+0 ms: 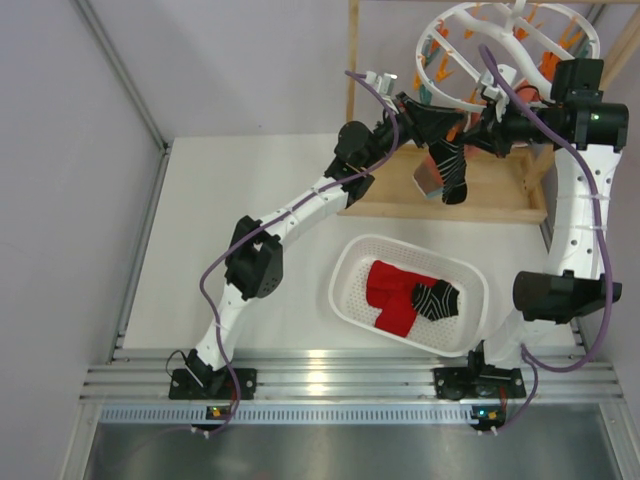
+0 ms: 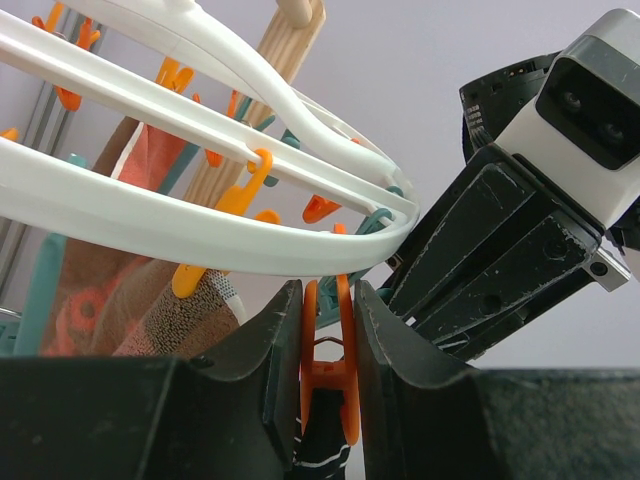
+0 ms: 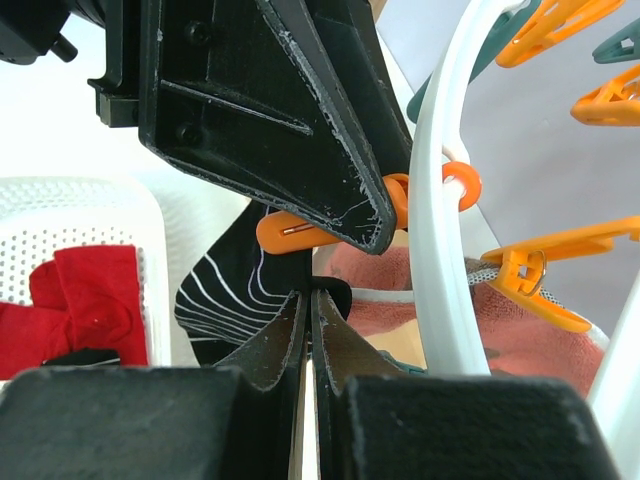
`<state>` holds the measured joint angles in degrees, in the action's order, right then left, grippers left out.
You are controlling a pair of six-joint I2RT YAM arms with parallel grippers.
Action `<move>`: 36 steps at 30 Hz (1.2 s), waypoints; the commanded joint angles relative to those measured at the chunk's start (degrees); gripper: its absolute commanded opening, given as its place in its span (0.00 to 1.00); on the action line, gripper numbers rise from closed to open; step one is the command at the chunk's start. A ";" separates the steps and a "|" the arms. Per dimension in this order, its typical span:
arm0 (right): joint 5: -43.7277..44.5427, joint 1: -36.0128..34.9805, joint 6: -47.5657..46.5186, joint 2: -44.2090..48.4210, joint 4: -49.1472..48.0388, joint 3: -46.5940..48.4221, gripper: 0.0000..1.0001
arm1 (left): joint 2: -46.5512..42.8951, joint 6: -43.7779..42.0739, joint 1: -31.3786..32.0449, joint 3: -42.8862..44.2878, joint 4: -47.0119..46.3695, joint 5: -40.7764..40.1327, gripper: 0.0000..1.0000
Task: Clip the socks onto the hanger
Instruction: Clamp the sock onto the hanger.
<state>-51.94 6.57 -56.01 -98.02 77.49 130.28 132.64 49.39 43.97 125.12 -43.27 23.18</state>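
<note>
We note L claw [image 2: 328, 305] pinching orange clip [image 2: 347, 400], R claw [image 3: 309, 300] pressed shut on striped sock [image 3: 225, 300] hem. Risk: hem misses clip mouth, sock drops.

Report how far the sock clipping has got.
Done: no red or striped sock visibly hangs free of the grippers. In hand: left gripper squeezes an orange clip on the hanger; right gripper, shut, seems to pinch a black striped sock at it. Left: two red socks and another striped sock in the basket.
</note>
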 commanded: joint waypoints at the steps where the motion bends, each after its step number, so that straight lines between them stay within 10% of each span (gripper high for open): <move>1: -1.49 0.46 1.34 1.16 2.58 2.35 0.00 | -0.28 0.18 0.68 -0.84 -1.65 6.00 0.22; 23: -0.35 0.46 3.45 1.34 -0.50 1.56 0.00 | -4.23 1.77 -0.28 -0.48 -0.68 4.68 0.62; 28: 0.53 0.46 7.75 3.79 -6.03 -3.79 0.54 | -6.69 1.07 -1.07 -2.51 1.07 4.51 0.57; 31: 1.58 0.55 8.81 5.47 -7.97 -6.08 0.64 | -6.87 0.54 -1.43 -3.21 1.87 4.15 0.44; 36: 1.41 3.35 9.34 9.23 -6.83 -9.42 0.70 | -7.13 0.27 -2.21 -4.62 1.78 3.37 0.50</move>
<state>-50.02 7.46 -48.18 -93.45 72.77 121.84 129.93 50.54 42.39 121.23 -39.90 26.94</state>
